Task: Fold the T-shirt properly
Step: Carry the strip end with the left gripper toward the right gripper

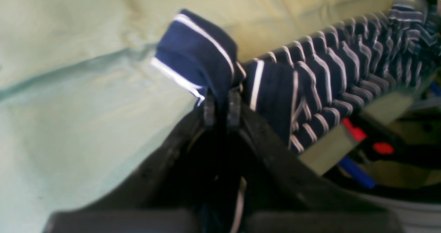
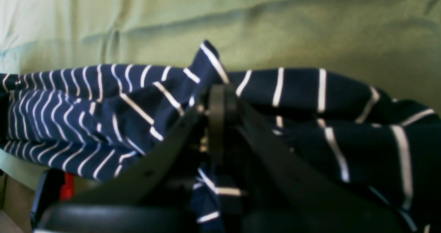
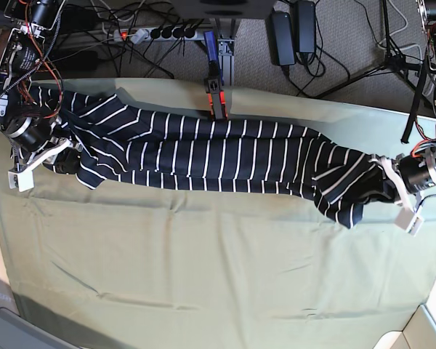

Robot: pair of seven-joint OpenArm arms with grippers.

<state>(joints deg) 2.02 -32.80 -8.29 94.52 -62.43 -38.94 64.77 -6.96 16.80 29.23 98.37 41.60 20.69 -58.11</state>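
The T-shirt [image 3: 218,156] lies stretched in a long band across the far part of the olive-green cloth [image 3: 203,269]. The left gripper [image 1: 220,104] is closed on a fold at one end, and the right gripper [image 2: 217,102] pinches the other end. A red and black clamp [image 3: 216,98] sits at the far table edge, touching the shirt

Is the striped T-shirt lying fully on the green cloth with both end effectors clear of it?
No: each end effector grips one end, the left end effector and the right end effector both clamped on the T-shirt.
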